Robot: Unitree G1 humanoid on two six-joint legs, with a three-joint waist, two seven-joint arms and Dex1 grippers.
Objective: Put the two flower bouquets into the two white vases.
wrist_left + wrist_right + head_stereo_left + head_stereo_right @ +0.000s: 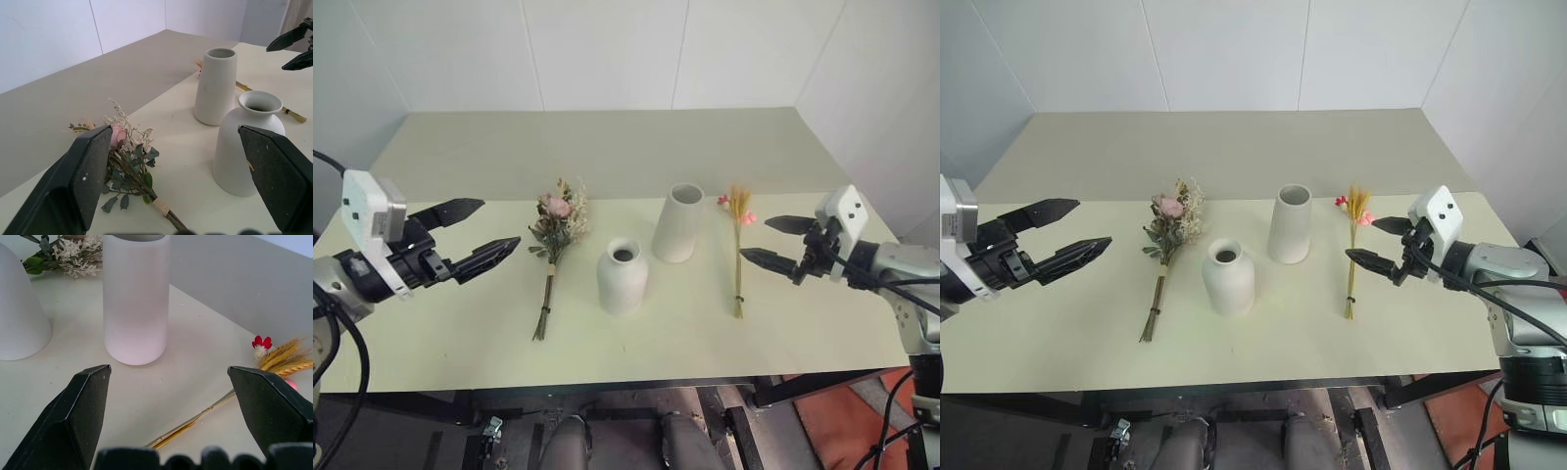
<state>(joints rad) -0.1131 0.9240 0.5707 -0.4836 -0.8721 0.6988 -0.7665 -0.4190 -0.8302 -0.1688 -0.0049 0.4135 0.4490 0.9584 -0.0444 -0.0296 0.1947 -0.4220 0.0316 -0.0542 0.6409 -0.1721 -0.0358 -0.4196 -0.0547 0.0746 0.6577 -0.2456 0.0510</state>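
Note:
The bushy bouquet (554, 235) with a pink rose, cream sprigs and green leaves lies flat on the pale table, left of the vases. A short rounded white vase (622, 277) stands upright near the middle, and the taller tapered vase (678, 222) stands behind it to the right. The slim wheat bouquet (738, 247) with small red-pink blossoms lies right of the tall vase. My left gripper (480, 235) hovers open to the left of the bushy bouquet, holding nothing. Just right of the wheat stalks, my right gripper (770, 241) is open and empty too.
The pale green table (607, 147) stretches back to a white wall, with its front edge close to me. Beyond the table's right end an orange-red floor patch (842, 421) shows.

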